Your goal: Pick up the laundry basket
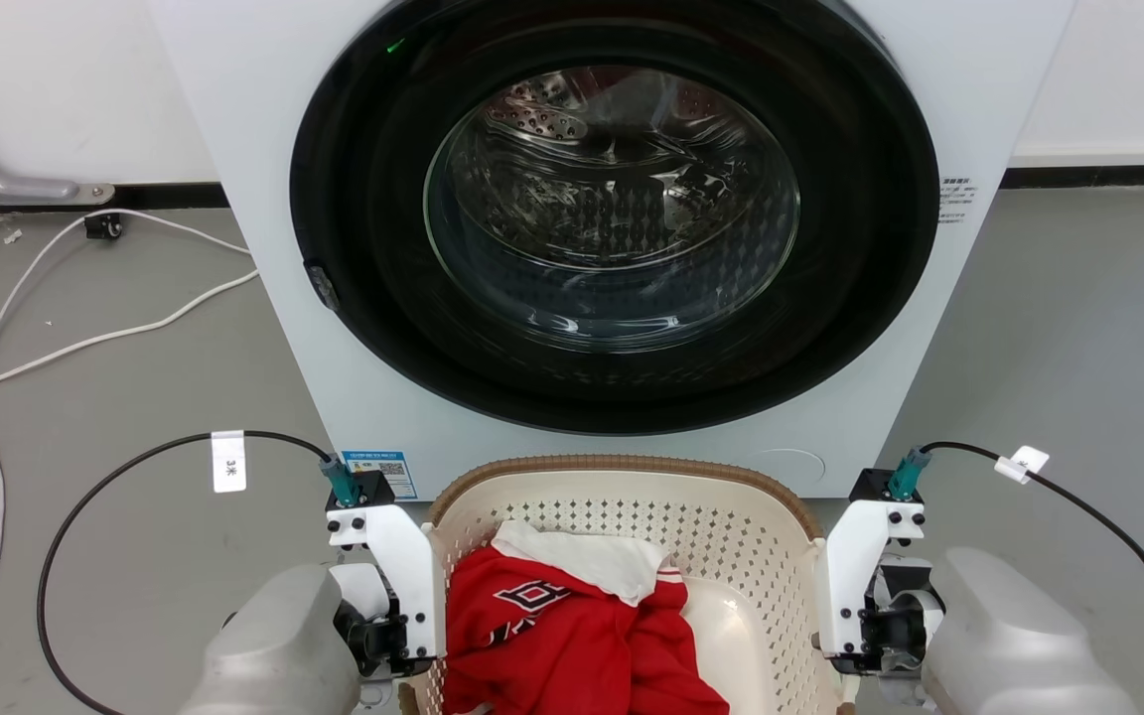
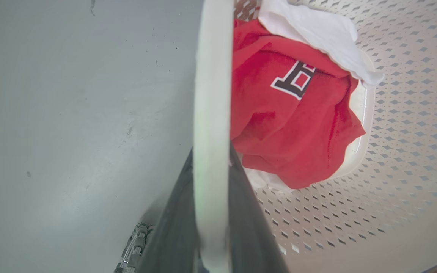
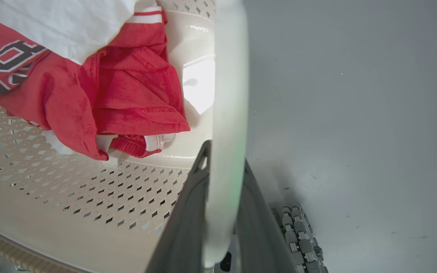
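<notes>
There is one white front-loading washing machine (image 1: 612, 214) with a round dark glass door, bearing one small blue sticker (image 1: 380, 472), and one cream-white perforated plastic laundry basket (image 1: 632, 516). In the basket lie two pieces of cloth: one red fabric garment (image 1: 572, 645) with dark lettering and one plain white cloth (image 1: 592, 556). Two grippers with long dark fingers are counted, the left gripper (image 2: 211, 151) and the right gripper (image 3: 226, 153), and two black cables (image 1: 274, 435) each carry one white tag (image 1: 228, 461).
</notes>
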You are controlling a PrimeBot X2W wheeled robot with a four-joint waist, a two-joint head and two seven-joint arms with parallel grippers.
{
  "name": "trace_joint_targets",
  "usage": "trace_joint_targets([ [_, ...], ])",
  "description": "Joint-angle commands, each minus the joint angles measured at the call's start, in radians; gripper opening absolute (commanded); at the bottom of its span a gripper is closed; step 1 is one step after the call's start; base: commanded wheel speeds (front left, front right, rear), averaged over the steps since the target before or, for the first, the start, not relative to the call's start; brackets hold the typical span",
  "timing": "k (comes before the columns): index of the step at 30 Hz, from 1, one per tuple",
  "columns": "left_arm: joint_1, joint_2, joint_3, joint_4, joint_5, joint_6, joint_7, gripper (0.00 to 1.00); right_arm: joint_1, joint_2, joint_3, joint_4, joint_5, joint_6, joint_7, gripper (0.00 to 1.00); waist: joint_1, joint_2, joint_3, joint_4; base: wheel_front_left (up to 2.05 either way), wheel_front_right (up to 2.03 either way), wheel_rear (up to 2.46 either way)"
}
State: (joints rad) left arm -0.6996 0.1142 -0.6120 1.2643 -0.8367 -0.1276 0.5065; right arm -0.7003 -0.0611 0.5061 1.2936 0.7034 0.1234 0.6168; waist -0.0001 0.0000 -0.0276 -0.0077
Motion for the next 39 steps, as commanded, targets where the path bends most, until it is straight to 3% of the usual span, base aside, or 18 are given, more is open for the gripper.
trace_joint_targets([
  [1,0.006,-0.015,-0.002,-0.007,-0.008,-0.005,-0.003,0.0,0.009,0.02,-0.004,-0.007,0.001,0.013,0.003,0.0,0.0001,0.0,0.0,0.0,0.0,0.0,0.0],
  [39,0.0,-0.02,-0.056,0.006,-0.062,-0.005,-0.01,0.0,0.019,0.02,-0.035,-0.007,-0.017,0.013,0.001,0.0,0.0001,0.0,0.0,0.002,0.0,0.0,0.0],
])
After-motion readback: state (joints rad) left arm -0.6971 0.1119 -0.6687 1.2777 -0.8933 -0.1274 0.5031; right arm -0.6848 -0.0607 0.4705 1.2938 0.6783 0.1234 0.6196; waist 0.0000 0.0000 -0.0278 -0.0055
